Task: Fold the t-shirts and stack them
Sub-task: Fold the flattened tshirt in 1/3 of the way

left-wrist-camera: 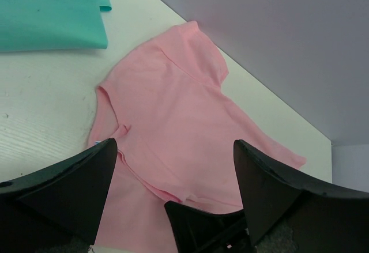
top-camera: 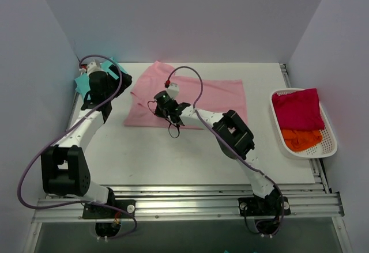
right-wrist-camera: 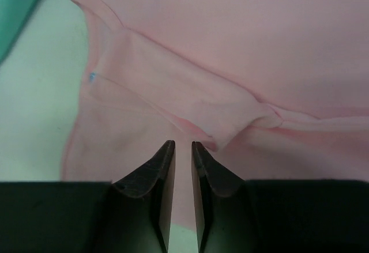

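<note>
The pale pink t-shirt (top-camera: 202, 94) lies spread at the back middle of the table, with a fold ridge across it (right-wrist-camera: 230, 120) and a small neck tag (right-wrist-camera: 92, 76). The teal t-shirt (left-wrist-camera: 52, 11) lies at the far left, mostly hidden under the left arm in the top view (top-camera: 82, 83). My left gripper (left-wrist-camera: 173, 149) is wide open and empty above the pink shirt's left side (top-camera: 122, 80). My right gripper (right-wrist-camera: 183, 144) hangs over the pink shirt's near left part (top-camera: 167, 114). Its jaws are almost together with nothing between them, just short of the fold ridge.
A white basket (top-camera: 330, 148) stands at the table's right edge with a magenta cloth (top-camera: 297, 109) and an orange cloth (top-camera: 301, 139) in it. Grey walls close in the left, back and right sides.
</note>
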